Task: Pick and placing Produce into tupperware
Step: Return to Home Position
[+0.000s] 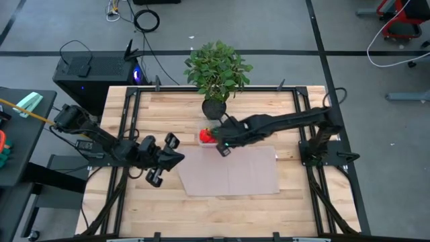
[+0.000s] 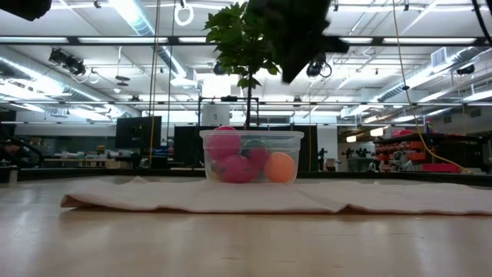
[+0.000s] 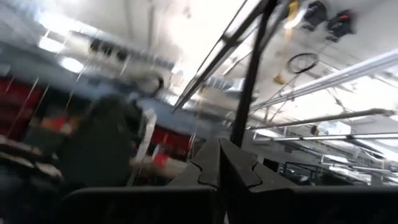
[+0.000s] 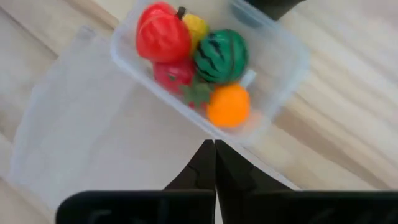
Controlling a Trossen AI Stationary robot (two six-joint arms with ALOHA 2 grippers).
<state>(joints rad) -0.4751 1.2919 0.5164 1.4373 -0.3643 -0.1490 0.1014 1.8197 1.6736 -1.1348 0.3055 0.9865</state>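
Note:
The clear tupperware [image 4: 273, 68] stands on the bare wood, just beyond the translucent mat's far edge. Several toy produce pieces lie inside it: a red one [image 4: 163, 34], a yellow one [image 4: 196, 26], a dark green striped one [image 4: 219, 56], an orange one [image 4: 228, 106] and a red one with a green leaf [image 4: 177, 78]. My right gripper [image 4: 215, 155] hangs shut and empty above the mat, beside the tupperware's near side. My left gripper [image 3: 221, 163] is shut and empty, raised over the table's left part and pointing upward. In the low view the tupperware [image 2: 251, 156] shows with the produce inside.
A leafy potted plant [image 1: 216, 70] stands just behind the tupperware at the table's far edge. The mat [image 1: 232, 171] covers the table's middle; bare wood lies around it. Black frame rails [image 1: 121, 144] run along the table's sides.

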